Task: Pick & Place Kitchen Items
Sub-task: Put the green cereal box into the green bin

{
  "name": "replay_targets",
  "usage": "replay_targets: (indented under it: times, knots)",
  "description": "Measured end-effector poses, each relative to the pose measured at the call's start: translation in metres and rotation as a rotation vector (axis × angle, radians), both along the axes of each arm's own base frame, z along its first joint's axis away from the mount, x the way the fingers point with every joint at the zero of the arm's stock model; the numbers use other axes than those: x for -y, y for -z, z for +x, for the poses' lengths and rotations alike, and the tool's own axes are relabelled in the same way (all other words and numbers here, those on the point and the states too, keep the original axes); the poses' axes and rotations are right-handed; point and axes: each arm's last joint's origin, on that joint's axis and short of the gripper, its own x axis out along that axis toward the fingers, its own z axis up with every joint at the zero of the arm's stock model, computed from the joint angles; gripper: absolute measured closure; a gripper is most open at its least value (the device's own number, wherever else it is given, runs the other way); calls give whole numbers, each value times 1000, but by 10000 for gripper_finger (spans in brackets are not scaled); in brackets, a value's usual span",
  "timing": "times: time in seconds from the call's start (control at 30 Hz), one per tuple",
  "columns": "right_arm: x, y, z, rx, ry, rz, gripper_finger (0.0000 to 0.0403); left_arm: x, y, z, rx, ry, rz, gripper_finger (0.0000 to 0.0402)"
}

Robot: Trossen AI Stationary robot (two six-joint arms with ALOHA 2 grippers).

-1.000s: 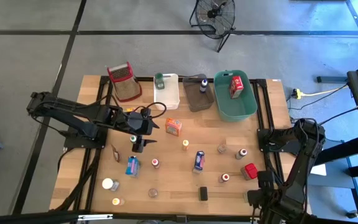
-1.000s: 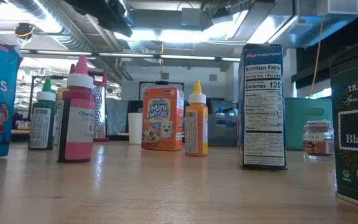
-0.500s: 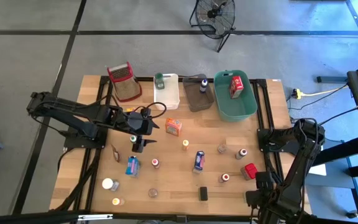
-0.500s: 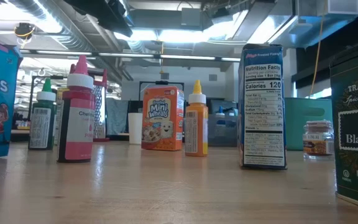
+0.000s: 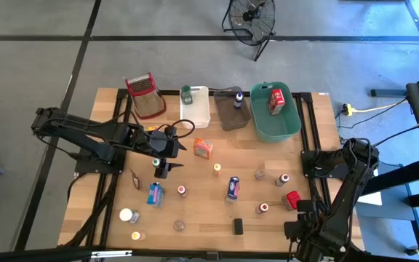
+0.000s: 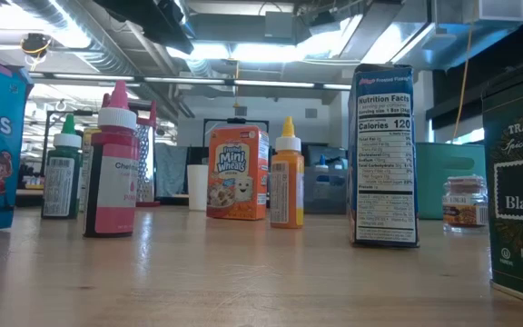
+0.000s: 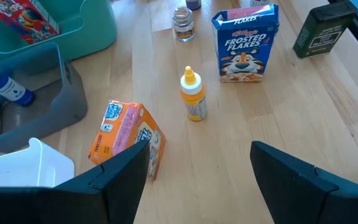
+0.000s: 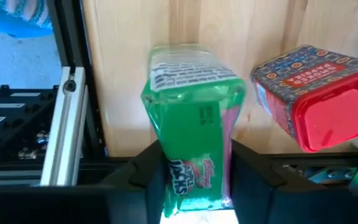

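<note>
At the worktop's near right corner, the right claw (image 8: 191, 171) closes on a green box (image 8: 191, 124) between its fingers, long axis pointing ahead. The left claw (image 7: 194, 180) hovers wide open, empty, mid-left.

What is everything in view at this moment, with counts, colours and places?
white bin, grey bin, green bin: one each, in a row along the far edge of the table, one item in each
wire basket: one, red-rimmed, left of the bins
orange box: one, mid-table
blue boxes: two, nearer than the orange box
bottles and jars: about ten, mixed caps, scattered
red tin: one, right side
dark tin: one, near edge
green box: one, near right corner
fan: one, black, on the floor
left claw: open, above the table's left-centre
right claw: closed on the green box
</note>
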Motion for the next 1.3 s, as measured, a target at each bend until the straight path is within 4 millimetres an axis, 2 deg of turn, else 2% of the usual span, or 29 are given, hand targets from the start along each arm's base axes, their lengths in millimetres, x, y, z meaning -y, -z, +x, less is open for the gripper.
replay_targets:
  times: [0.17,0.33,0.5,0.73,0.97,1.13,1.3]
  knots:
    - [2,-12,5,11,32,64,300,0,0,0,0,1,-1,127]
    - [7,-46,16,72,77,174,307,0,0,0,-1,1,-2,127]
    - [32,-80,31,116,160,229,308,1,0,0,-5,15,-29,127]
    - [95,-109,58,154,296,186,308,7,0,-1,-12,86,-73,127]
    - [173,-139,75,328,342,202,308,15,0,-2,-13,131,-59,127]
    - [227,-159,66,456,408,175,308,15,0,-2,-12,146,-46,127]
    - [275,-173,48,595,563,7,308,15,0,-2,-12,146,-45,127]
